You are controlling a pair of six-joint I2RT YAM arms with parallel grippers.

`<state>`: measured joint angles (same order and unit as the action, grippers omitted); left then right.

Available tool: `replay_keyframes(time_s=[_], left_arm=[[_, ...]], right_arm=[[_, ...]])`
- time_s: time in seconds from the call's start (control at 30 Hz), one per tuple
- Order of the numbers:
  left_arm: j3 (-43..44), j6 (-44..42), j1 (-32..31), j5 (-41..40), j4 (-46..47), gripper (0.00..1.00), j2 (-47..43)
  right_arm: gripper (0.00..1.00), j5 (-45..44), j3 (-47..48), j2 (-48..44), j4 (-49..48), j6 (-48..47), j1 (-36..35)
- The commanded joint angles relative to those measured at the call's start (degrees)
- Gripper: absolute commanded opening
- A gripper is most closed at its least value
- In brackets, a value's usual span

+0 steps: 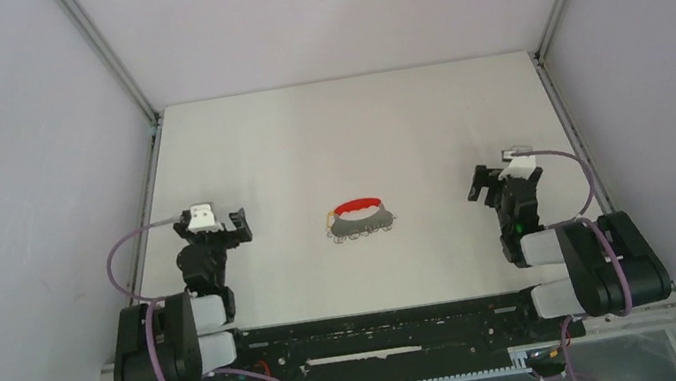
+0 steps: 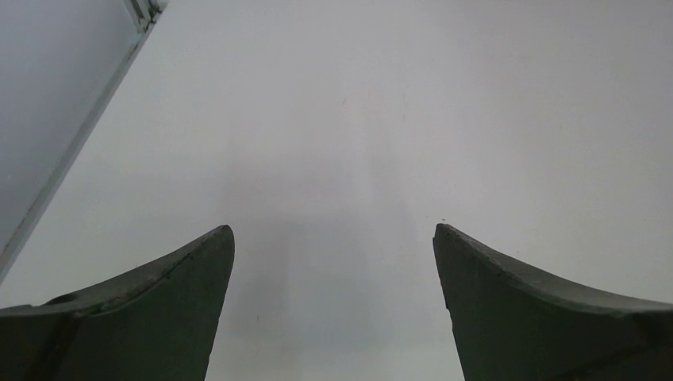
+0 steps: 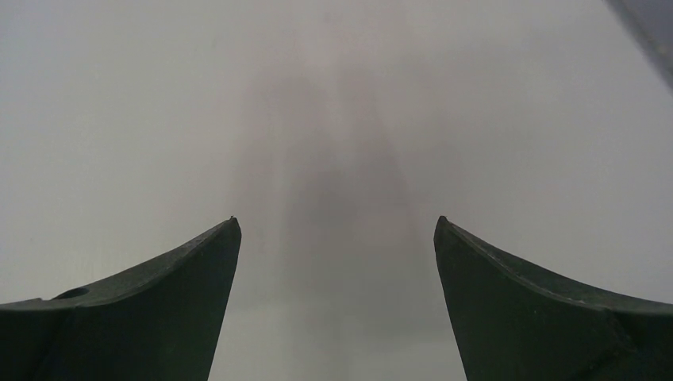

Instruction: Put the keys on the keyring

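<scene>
The keyring (image 1: 357,206) lies at the middle of the table: a red curved band with a bunch of small silver wire rings (image 1: 360,229) along its near side. A thin yellow-orange bit (image 1: 329,218) shows at its left end. I cannot make out the two keys as separate things at this size. My left gripper (image 1: 211,224) is open and empty, well to the left of the keyring. My right gripper (image 1: 505,182) is open and empty, well to its right. Both wrist views show open fingers, the left gripper (image 2: 333,230) and the right gripper (image 3: 337,222), over bare table.
The white table (image 1: 345,129) is boxed in by grey walls on three sides, with metal rails (image 1: 149,168) along its left and right edges. The left rail also shows in the left wrist view (image 2: 71,151). The arm bases stand at the near edge.
</scene>
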<state>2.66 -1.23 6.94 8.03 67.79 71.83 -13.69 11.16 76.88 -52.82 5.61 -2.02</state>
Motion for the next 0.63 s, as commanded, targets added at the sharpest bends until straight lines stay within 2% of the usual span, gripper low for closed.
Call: replay_keyframes(time_s=[0.0,0.1,0.6], left_arm=[[3.97,1.33,-0.04,-3.93,-2.01,1.0,-1.41],[7.08,1.35,-0.92,-6.48,-5.65,1.0,-0.36],[7.29,1.32,-1.75,-7.91,-5.2,1.0,0.11]], right_arm=[[1.0,-1.61,0.42,1.45,-9.86,-3.02,-1.98],[1.0,4.42,2.6,0.66,-3.12,-0.11,1.53],[1.0,4.16,2.28,0.84,-4.51,-0.62,1.58]])
